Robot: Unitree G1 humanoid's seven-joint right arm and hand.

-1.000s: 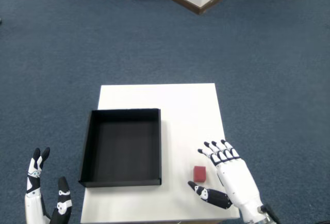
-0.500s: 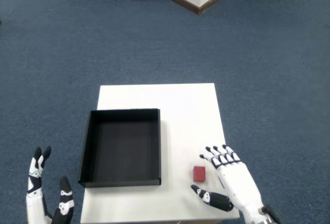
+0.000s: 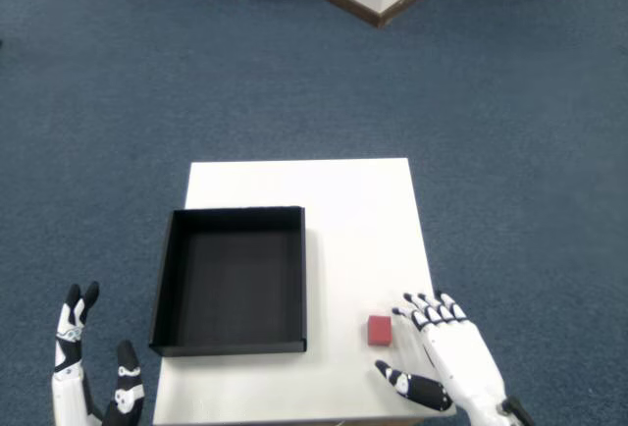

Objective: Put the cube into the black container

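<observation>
head view shows nothing done yet: right hand spread open and empty, cube just left of its fingertips, black container further left, bare.

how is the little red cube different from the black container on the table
The small red cube is solid, bright red and far smaller; the black rectangular open-topped container is hollow, dark and wide with low walls. The cube lies next to the right hand; the container sits on the left part. Both rest on the white table, apart.
</observation>
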